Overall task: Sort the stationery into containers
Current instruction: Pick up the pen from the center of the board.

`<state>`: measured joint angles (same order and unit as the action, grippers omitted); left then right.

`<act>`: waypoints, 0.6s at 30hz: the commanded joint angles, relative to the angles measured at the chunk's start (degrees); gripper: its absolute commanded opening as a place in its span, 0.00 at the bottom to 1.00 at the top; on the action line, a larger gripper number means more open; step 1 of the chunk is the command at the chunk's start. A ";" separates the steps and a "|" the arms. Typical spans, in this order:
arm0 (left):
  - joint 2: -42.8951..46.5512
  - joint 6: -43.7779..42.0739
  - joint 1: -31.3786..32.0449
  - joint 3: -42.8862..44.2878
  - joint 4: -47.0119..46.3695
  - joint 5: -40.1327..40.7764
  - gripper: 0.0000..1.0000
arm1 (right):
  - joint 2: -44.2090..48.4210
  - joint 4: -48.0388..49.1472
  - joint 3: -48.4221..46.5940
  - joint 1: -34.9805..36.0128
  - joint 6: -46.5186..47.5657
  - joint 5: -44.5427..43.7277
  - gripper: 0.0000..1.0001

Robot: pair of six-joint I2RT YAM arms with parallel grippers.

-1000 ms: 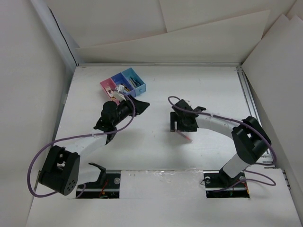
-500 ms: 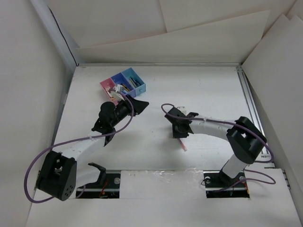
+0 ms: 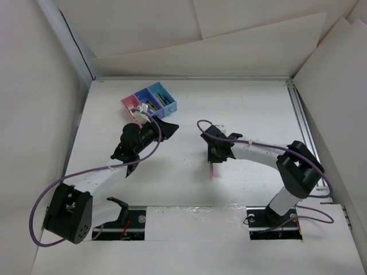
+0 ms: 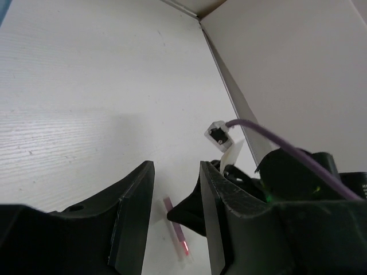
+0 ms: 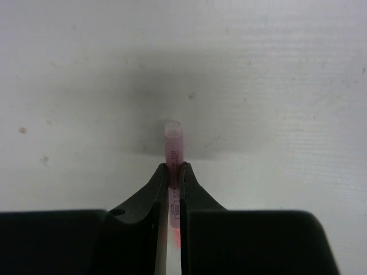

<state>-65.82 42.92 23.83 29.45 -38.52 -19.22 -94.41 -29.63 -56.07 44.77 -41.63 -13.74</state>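
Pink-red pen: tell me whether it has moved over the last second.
Yes. The pink-red pen, now pinched by the jaws of the right gripper, has shifted left, away from the table's right rail, and swung from slanted to nearly straight.

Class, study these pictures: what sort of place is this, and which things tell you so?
Probably a robot test bench: a left arm and a right arm bolted at a white table's edge, plain white boards walling it in, and a row of small bins.
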 commanded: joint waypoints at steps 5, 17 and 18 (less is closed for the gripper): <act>1.75 -0.99 -0.28 -0.36 -3.14 -2.92 0.33 | 5.11 10.55 -10.01 -6.71 4.79 8.54 0.00; -4.83 -8.46 5.78 4.64 3.63 -4.23 0.55 | 2.22 18.11 -16.08 -11.29 5.50 21.02 0.00; -6.58 -8.99 5.78 5.17 3.63 -4.24 0.55 | 2.21 18.81 -16.08 -11.29 5.50 21.03 0.00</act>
<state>-70.37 36.73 29.63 31.24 -34.26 -21.71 -91.92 -15.31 -70.19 33.65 -36.69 3.36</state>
